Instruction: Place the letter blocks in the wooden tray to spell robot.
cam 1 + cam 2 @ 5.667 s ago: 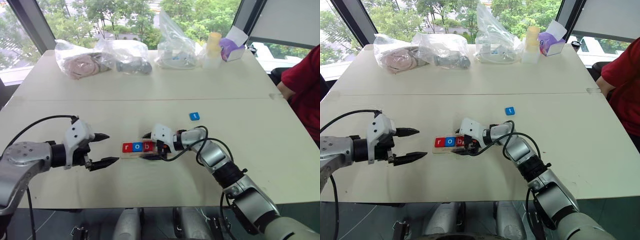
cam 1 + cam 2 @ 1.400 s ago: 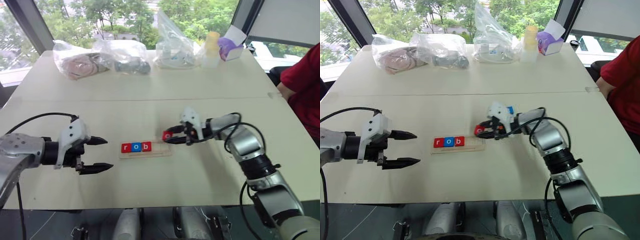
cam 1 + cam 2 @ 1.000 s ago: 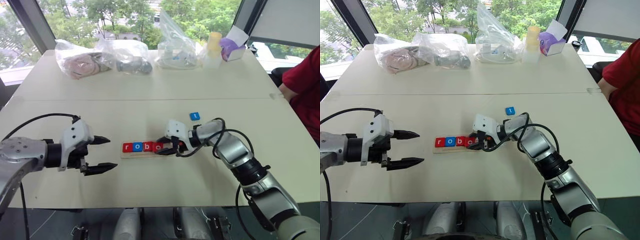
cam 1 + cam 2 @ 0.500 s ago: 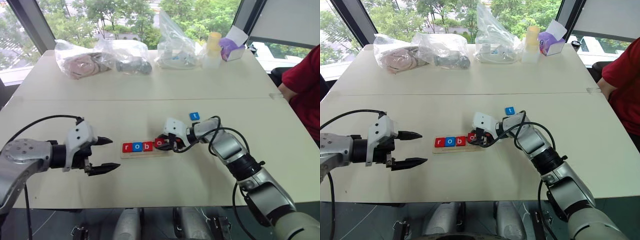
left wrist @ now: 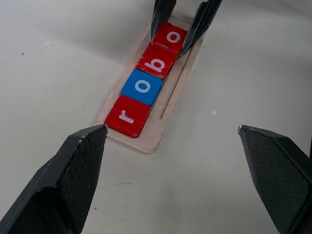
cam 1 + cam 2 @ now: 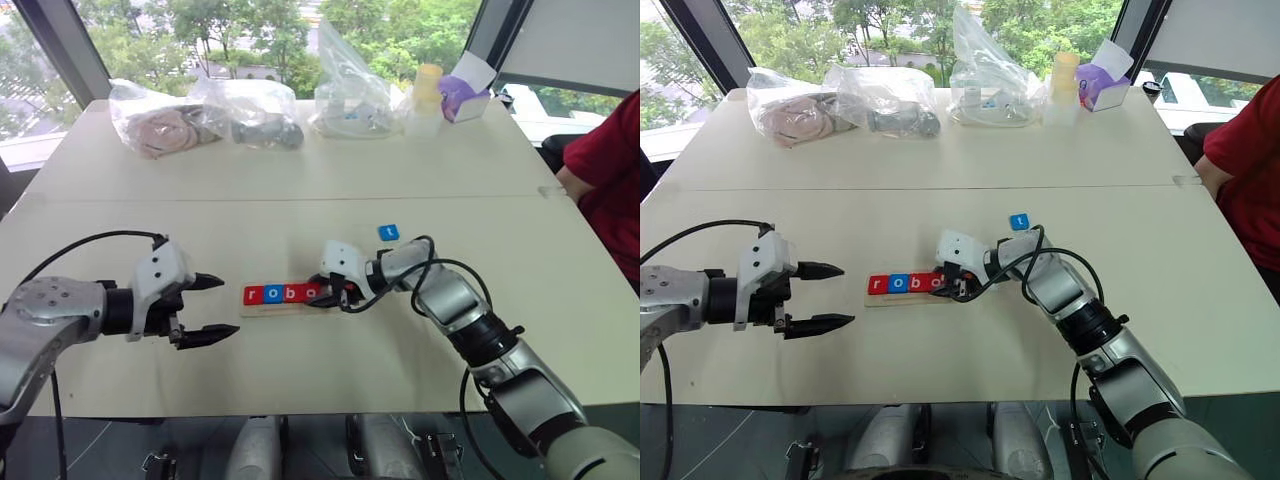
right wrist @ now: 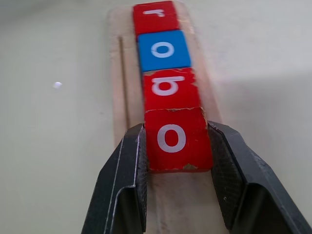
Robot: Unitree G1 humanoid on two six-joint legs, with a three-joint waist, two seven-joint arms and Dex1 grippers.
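Observation:
The wooden tray (image 5: 171,100) lies mid-table and holds a row of letter blocks: red r (image 5: 128,115), blue o (image 5: 142,87), red b (image 5: 157,60). A red o block (image 7: 176,139) sits in the tray right behind the b, and my right gripper (image 7: 176,146) is shut on it, a finger on each side. The blue t block (image 6: 389,232) lies loose on the table beyond the right arm. My left gripper (image 6: 205,309) hovers open to the left of the tray, holding nothing.
Several clear plastic bags (image 6: 250,110) with items, a yellow-capped bottle (image 6: 426,92) and a purple-and-white box (image 6: 463,95) line the table's far edge. A person in a red sleeve (image 6: 605,165) sits at the right. A seam (image 6: 300,198) crosses the tabletop.
My right gripper has nudged the red o block leftwards along the tray until it sits against the b. The left gripper has stayed where it was, open.

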